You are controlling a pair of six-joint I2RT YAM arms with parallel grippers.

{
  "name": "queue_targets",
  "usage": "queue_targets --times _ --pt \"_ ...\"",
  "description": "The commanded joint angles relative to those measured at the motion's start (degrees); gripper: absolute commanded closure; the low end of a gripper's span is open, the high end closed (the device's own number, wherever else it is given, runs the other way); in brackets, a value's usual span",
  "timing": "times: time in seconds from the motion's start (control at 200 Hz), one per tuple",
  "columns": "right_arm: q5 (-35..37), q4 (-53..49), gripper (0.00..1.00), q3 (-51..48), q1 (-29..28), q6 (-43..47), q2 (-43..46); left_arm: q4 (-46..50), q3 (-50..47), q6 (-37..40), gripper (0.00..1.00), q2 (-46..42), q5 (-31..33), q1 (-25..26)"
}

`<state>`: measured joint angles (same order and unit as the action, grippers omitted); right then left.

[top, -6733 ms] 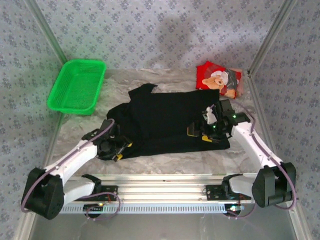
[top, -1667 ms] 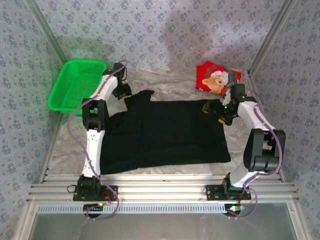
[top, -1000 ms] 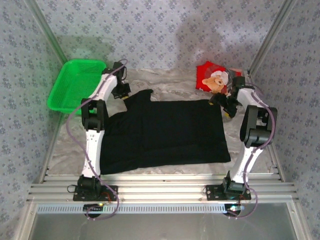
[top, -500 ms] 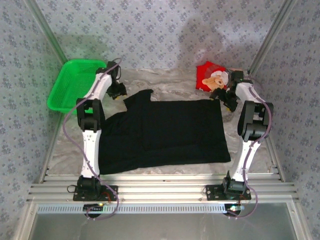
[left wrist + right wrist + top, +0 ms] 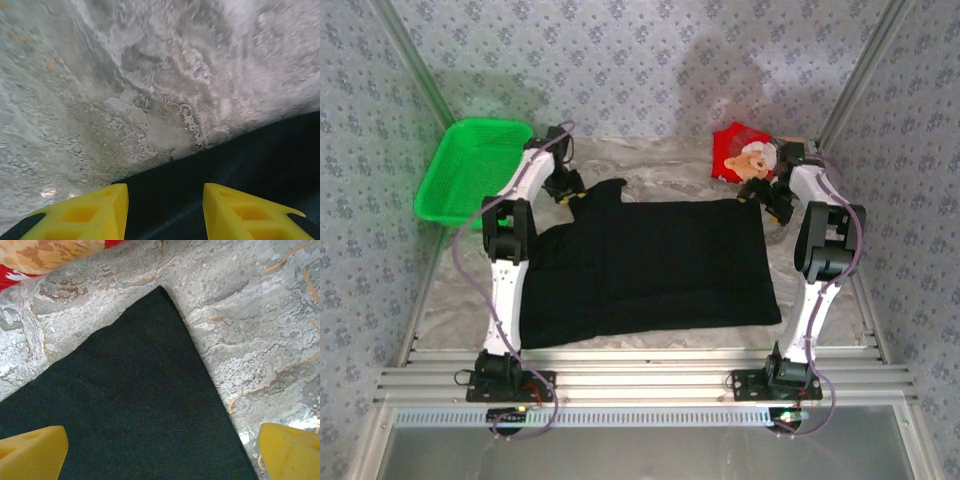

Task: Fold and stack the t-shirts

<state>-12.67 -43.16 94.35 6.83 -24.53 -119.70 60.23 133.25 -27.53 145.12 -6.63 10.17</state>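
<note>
Left arm (image 5: pixel 498 290) and right arm (image 5: pixel 810 310) both reach far forward. Left end effector (image 5: pixel 565 186): fingers part-way apart. Right end effector (image 5: pixel 772 200): fingers spread wide, pointing down.

Black shirt (image 5: pixel 650 265) spread flat mid-tabletop, one sleeve poking out far-left; red bear shirt (image 5: pixel 752 160) folded just beyond its far-right corner.

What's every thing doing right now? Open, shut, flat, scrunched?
black t-shirt: spread out flat.
red t-shirt: folded up, far right, not stacked.
green basket: upright, far left.
left gripper: open, over the black t-shirt's edge.
right gripper: open wide, over its far right corner.
</note>
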Motion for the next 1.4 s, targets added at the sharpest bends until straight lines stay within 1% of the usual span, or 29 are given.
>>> queue_targets --times 0.0,0.13,0.21,0.35,0.49,0.625,0.68,0.789,0.919,1.079,1.214,1.289,1.399 --pt "-1.02 -1.54 0.01 2.03 0.46 0.96 -0.53 2.75 0.85 -0.60 0.59 1.61 1.95 -0.02" --pt "-1.52 -1.44 0.01 2.57 0.47 0.80 -0.80 4.36 2.51 0.15 0.61 3.03 4.44 0.02" --pt "-1.72 -1.32 0.01 2.90 0.51 0.76 -1.05 4.37 3.64 0.45 0.65 3.86 5.48 0.28" --pt "-1.75 -1.44 0.01 3.45 0.71 0.62 -1.41 7.68 9.64 1.64 0.79 7.52 6.68 1.06" --pt "-1.43 -1.76 0.00 4.85 0.92 0.56 -2.34 7.58 10.13 2.43 1.00 7.54 8.00 1.25" --pt "-0.24 -1.36 0.02 6.74 0.78 0.56 -4.20 5.12 10.26 3.07 1.00 3.73 11.00 1.16" --pt "0.11 -1.54 0.06 7.97 0.48 0.61 -5.45 4.74 10.54 3.18 1.00 2.29 12.37 0.93" --pt "0.35 -3.25 0.10 10.72 -0.30 0.86 -7.82 3.92 10.69 3.86 1.00 -0.49 15.74 0.39" --pt "1.09 -5.45 0.17 15.42 -0.65 1.49 -11.03 1.86 10.95 4.23 1.00 -2.98 17.04 -0.67" --pt "3.84 -7.96 0.22 21.38 -1.34 2.51 -14.74 1.73 14.37 5.51 1.00 -2.66 16.34 -1.56" --pt "6.40 -11.40 0.32 27.15 -2.03 4.31 -18.36 2.42 17.37 7.09 1.00 -1.14 16.31 -2.16" --pt "7.06 -13.10 0.40 29.86 -2.30 5.11 -20.04 2.66 18.35 7.61 1.00 -0.16 15.33 -2.53" --pt "8.11 -11.84 0.41 30.63 -2.72 6.09 -20.35 2.17 18.60 8.43 1.00 0.92 12.99 -2.37"
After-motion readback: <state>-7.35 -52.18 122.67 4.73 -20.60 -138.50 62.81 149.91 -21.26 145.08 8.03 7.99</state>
